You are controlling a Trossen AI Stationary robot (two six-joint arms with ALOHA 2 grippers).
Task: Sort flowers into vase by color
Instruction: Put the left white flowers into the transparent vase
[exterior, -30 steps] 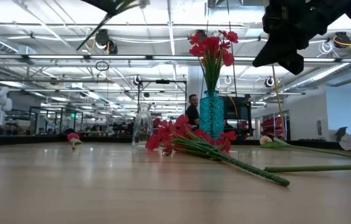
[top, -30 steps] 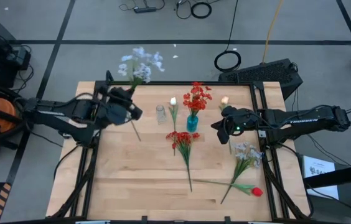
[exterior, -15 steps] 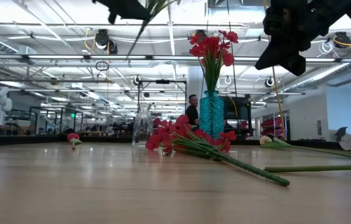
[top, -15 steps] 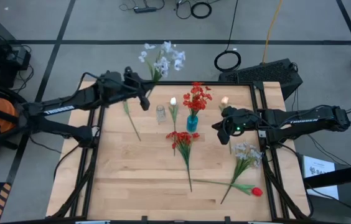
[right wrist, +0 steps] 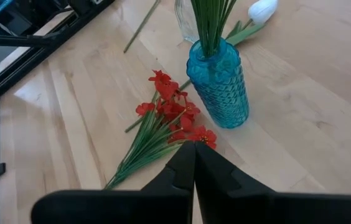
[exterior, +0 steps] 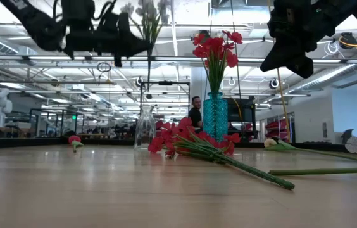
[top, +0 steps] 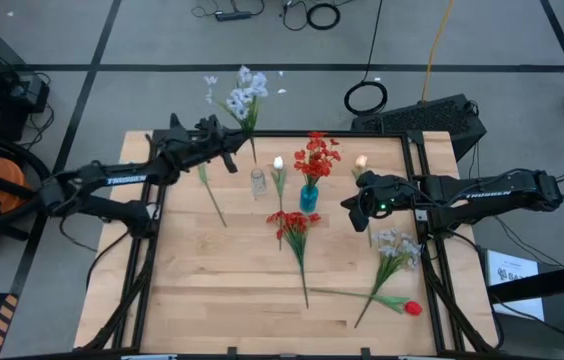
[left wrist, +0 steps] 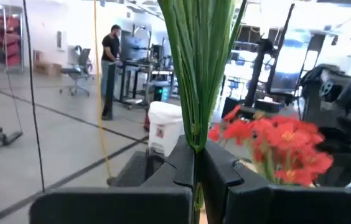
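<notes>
the left gripper is clamped on the stems of a pale lavender-white spray, carried high over the far-left part of the table. in the left wrist view the bunched green stems rise straight up out of the closed fingers, and in the low view the spray hangs close to upright, blossoms up and cut ends down.

the relation that matters is between those stem ends and the clear glass vase. seen from above, the vase stands just beside the gripper, a little toward the table's middle and nearer the front edge. in the low view the stem tips hang well above the vase mouth and almost in line with it (only a slight sideways offset is visible). since the spray's long axis is already close to vertical, the next move is probably a short shift over the mouth and then a straight descent, with little turning needed.

the blue vase, already holding red blossoms, stands on the clear vase's other side, so the pale spray is likely meant for the clear one.

the right gripper waits with its fingers closed and empty above the table on the far side of the blue vase, with a loose red blossom cluster lying off to its side.
</notes>
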